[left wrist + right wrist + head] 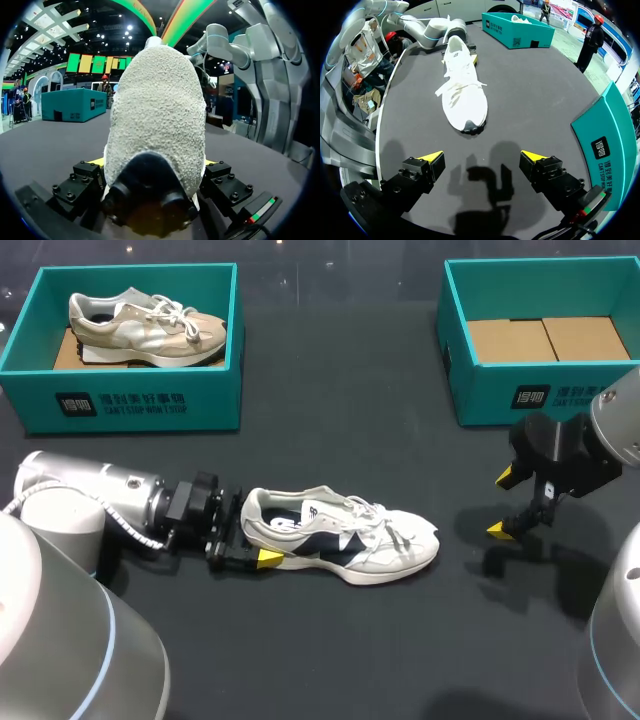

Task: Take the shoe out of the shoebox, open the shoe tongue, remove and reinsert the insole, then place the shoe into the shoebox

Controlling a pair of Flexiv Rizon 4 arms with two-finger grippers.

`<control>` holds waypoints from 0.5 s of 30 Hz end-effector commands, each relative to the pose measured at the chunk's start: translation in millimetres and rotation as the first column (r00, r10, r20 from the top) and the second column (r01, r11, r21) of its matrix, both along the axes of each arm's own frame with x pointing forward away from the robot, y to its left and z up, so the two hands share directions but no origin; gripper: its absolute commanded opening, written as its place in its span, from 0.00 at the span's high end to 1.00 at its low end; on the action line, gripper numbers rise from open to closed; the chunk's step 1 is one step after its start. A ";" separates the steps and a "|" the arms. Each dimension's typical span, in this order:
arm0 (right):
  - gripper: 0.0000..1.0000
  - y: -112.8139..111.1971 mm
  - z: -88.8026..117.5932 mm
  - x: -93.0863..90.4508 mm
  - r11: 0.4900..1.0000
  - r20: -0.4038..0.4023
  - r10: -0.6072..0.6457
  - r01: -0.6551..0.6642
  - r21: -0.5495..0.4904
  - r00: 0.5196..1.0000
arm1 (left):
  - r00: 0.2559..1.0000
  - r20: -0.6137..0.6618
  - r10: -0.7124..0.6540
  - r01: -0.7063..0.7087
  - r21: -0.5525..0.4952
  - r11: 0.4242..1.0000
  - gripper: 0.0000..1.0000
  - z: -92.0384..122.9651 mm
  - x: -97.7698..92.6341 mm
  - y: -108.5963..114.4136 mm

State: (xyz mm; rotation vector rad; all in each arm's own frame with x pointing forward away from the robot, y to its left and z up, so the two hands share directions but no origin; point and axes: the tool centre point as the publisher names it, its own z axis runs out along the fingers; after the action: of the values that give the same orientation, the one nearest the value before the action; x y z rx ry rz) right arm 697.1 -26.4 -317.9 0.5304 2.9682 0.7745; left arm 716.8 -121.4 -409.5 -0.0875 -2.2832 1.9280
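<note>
A white shoe (340, 540) with dark side panels stands on its sole on the black table, toe pointing right. Its heel (160, 115) fills the gap between my left gripper's (255, 532) fingers, which press on it from both sides; the far finger is hidden in the head view. My right gripper (503, 504) hangs open and empty above the table, to the right of the toe. In the right wrist view the shoe (462, 85) lies ahead of that gripper (482, 157), toe towards it. The empty teal shoebox (540, 395) stands at the back right.
A second teal box (130, 400) at the back left holds a beige shoe (145, 330). The empty box's wall (610, 145) stands close beside my right gripper. Bare black table lies between the white shoe and both boxes.
</note>
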 end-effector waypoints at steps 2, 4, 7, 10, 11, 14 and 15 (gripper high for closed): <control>0.00 0.2 0.4 -1.7 1.000 0.001 -0.002 0.002 -0.002 1.000 | 0.999 -0.016 0.031 -0.031 0.002 1.000 1.00 -1.4 -4.9 -0.9; 0.00 0.2 0.4 -1.7 1.000 0.001 -0.002 0.002 -0.002 1.000 | 0.999 -0.016 0.032 -0.032 0.000 0.999 1.00 -0.6 -5.0 -0.5; 0.00 0.2 0.4 -1.7 1.000 0.001 -0.002 0.002 -0.002 1.000 | 0.999 -0.017 0.039 -0.039 0.001 0.999 1.00 0.0 -5.2 -0.2; 0.00 0.2 0.4 -1.7 1.000 0.001 -0.002 0.002 -0.002 1.000 | 0.999 -0.018 0.045 -0.045 0.002 0.999 1.00 0.8 -5.0 0.2; 0.00 0.2 0.4 -1.7 1.000 0.001 -0.002 0.002 -0.002 1.000 | 0.999 -0.018 0.045 -0.045 0.002 0.999 1.00 0.8 -5.0 0.2; 0.00 0.2 0.4 -1.7 1.000 0.001 -0.002 0.002 -0.002 1.000 | 0.999 -0.018 0.045 -0.045 0.002 0.999 1.00 0.8 -5.0 0.2; 0.00 0.2 0.4 -1.7 1.000 0.001 -0.002 0.002 -0.002 1.000 | 0.999 -0.018 0.045 -0.045 0.002 0.999 1.00 0.8 -5.0 0.2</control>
State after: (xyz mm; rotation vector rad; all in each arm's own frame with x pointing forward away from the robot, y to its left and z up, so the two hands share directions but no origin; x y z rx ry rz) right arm 697.1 -26.4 -317.9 0.5304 2.9682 0.7745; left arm 715.1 -121.9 -408.4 -0.0220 -2.2922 1.9391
